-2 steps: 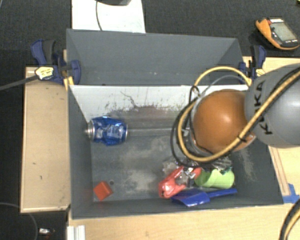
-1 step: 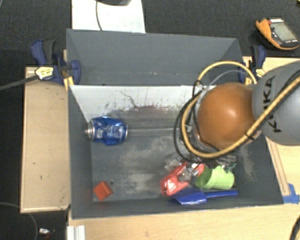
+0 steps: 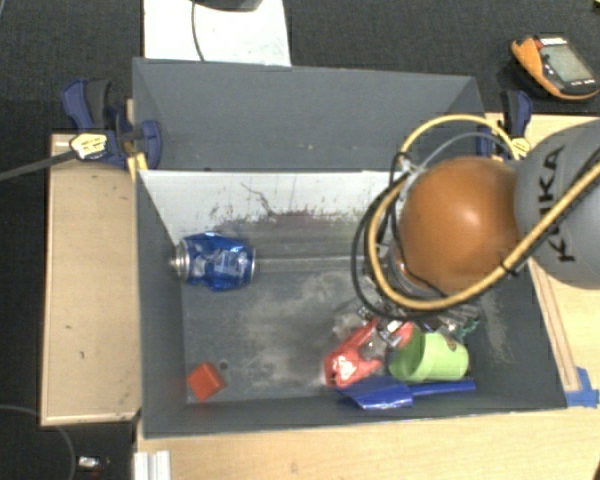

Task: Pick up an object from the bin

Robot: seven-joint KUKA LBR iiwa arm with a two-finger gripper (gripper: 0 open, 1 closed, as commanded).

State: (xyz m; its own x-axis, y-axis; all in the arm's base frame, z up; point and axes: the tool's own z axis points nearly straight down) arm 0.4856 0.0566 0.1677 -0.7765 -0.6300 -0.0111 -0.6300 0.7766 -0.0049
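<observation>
Red moulded piece (image 3: 352,363) looks like the target. It sits just left of the green cup (image 3: 432,358), touching it or nearly so. The gripper (image 3: 385,333) is low in the bin (image 3: 310,118), at the cup's upper-left edge and directly over the red piece. The orange wrist cover (image 3: 455,223) above the cup hides most of the tool, so I can't tell if it's spread, closed or pinching anything. A flat blue strip (image 3: 395,396) lies right under the cup. The crushed blue can (image 3: 215,261) and small red block (image 3: 205,380) are well left of the cup, out of play.

My read: grasp stage, nothing lifted yet. Next move needs a clean close on the red piece alone, then a straight lift. All three are packed tight, so the cup or strip may drag along.
</observation>
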